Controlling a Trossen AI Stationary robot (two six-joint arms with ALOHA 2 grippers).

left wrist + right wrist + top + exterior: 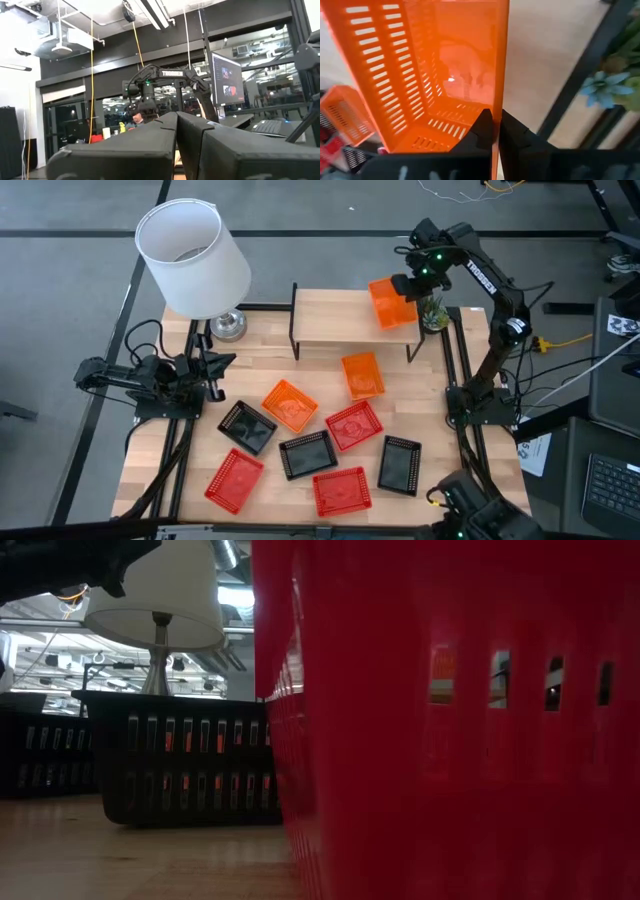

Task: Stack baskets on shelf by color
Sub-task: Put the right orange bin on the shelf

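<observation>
My right gripper is shut on an orange basket over the right end of the light-wood shelf. Two more orange baskets, three red baskets and three black baskets lie flat on the tabletop in front of the shelf. My left gripper waits shut and empty at the table's left edge; its closed fingers show in the left wrist view. My right gripper pinches one side wall of the orange basket at its rim, one finger inside the basket and one outside. The fingers come from above and the table's right. The basket hangs tilted over the shelf's right end; whether it touches the board I cannot tell.
A lamp with a white shade stands at the table's far left, beside the shelf. A small plant stands just right of the shelf. In the low view a red basket fills the near right, with a black basket behind it.
</observation>
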